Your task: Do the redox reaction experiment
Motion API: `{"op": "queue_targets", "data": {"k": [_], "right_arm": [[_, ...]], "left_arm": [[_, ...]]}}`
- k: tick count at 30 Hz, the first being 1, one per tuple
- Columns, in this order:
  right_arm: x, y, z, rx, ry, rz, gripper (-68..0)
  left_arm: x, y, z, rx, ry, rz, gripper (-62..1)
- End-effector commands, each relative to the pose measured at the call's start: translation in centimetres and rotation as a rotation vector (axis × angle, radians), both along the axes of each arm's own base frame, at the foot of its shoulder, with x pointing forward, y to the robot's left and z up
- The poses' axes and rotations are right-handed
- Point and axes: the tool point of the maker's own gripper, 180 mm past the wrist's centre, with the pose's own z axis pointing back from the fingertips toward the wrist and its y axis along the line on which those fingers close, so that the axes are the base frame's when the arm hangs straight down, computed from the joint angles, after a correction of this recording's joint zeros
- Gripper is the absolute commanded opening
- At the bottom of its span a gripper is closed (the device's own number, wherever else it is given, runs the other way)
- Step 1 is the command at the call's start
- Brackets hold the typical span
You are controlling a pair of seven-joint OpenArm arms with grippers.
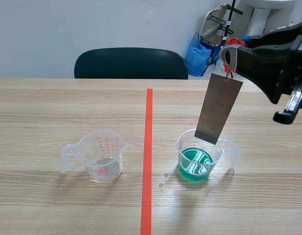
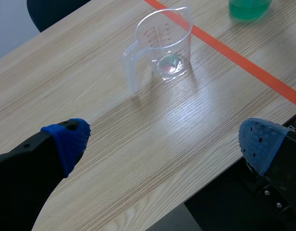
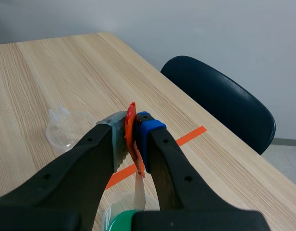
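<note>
A grey metal strip (image 1: pixel 218 108) hangs tilted from my right gripper (image 1: pixel 228 58), which is shut on the orange-red tab (image 3: pixel 132 139) at the strip's top. The strip's lower end sits over the rim of a clear beaker of green liquid (image 1: pixel 196 164), right of the tape line. A second clear beaker (image 1: pixel 101 157) stands left of the line, nearly empty; in the left wrist view that beaker (image 2: pixel 163 47) is well ahead of my open left gripper (image 2: pixel 162 144), which hangs over the table's near edge. The left arm does not show in the scene view.
A dark chair (image 1: pixel 131 63) stands at the table's far side. Blue bags and equipment (image 1: pixel 206 46) sit on the floor behind it. A few small drops (image 1: pixel 163 179) lie on the wood beside the green beaker.
</note>
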Motion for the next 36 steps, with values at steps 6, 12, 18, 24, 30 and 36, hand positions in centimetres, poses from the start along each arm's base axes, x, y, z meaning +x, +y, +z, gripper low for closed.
{"op": "queue_targets", "data": {"k": [6,12,18,24,30,36], "right_arm": [[0.1,0.1,1.6,0.031,-0.042,0.002,-66.9],[0.1,0.1,1.6,0.031,-0.042,0.002,-66.9],[0.2,0.1,1.5,0.031,-0.042,0.002,-66.9],[0.2,0.1,1.5,0.031,-0.042,0.002,-66.9],[0.2,0.1,1.5,0.031,-0.042,0.002,-66.9],[0.2,0.1,1.5,0.031,-0.042,0.002,-66.9]], "left_arm": [[0.3,-0.2,0.6,-0.016,-0.026,-0.004,1.4],[0.4,-0.4,1.2,-0.033,-0.052,-0.013,1.4],[0.6,-0.6,1.1,-0.031,-0.045,-0.049,-1.1],[2.9,-1.9,1.4,-0.046,-0.064,-0.179,-46.9],[6.5,-4.8,2.2,-0.138,-0.065,-0.319,-58.4],[10.4,-8.7,2.7,-0.178,-0.068,-0.412,-58.4]]}}
